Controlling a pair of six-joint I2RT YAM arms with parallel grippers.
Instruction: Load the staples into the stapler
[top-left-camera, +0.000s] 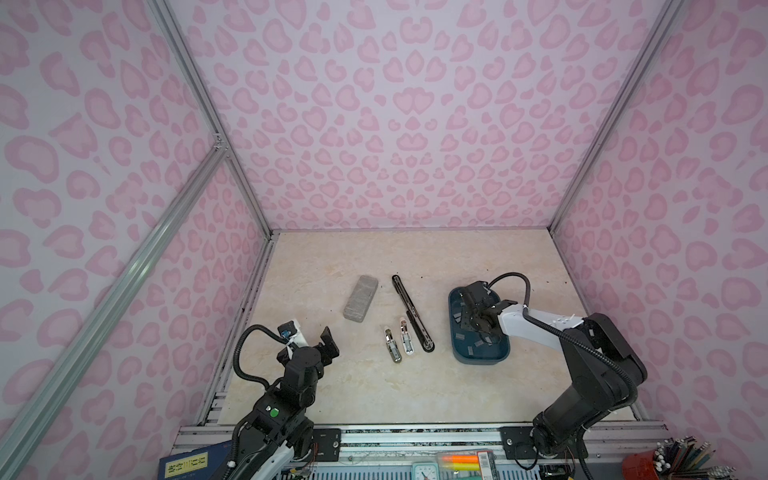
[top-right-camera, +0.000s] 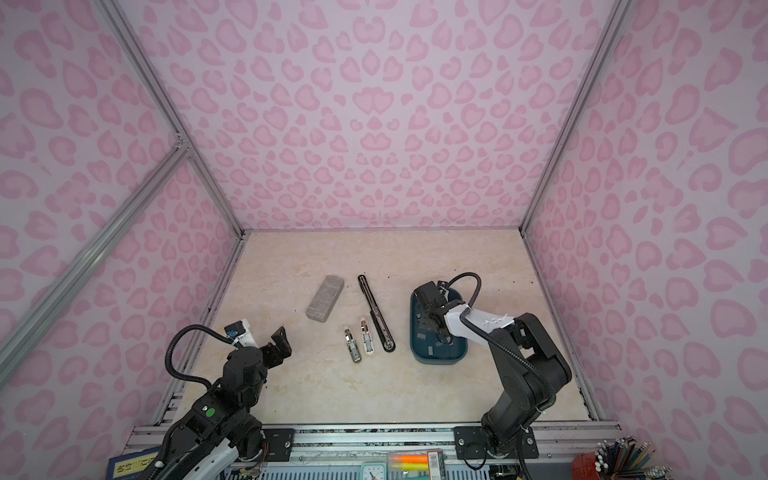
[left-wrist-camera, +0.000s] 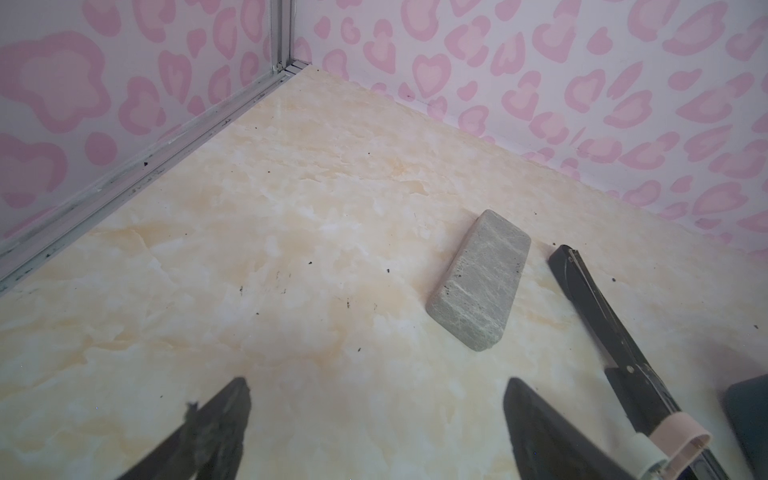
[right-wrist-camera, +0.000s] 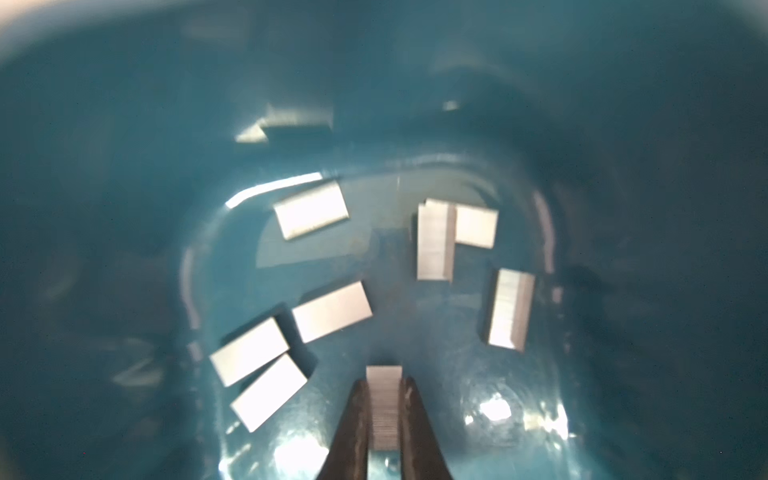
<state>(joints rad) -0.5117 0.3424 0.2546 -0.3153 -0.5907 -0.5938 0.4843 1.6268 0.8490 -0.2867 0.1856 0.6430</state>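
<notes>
The right pincer is clamped on a staple strip, a slim bar of bright grey metal with fine ribbing. The two dark, tapered fingers hold it by its long sides. Pincer and strip sit low inside a tray of glossy teal plastic, whose rounded walls and floor throw back white glare. Beyond the fingertips, more staples lie loose on the tray floor. They are flat, silvery rectangles at mixed angles, and two of them overlap in an L.

The left pincer gapes wide with nothing between its black fingers, above a smooth worktop of cream marble pattern dotted with dark specks. Ahead of its tips and off to one side rests a grey block, stone-like, pale-veined and round-cornered.

In both top views the stapler, long, slim and black, lies opened out flat between the two pincers, apart from the tray. Just beside its nearer end, on the left pincer's side, lie two short shiny metal pieces, one with white on it.
</notes>
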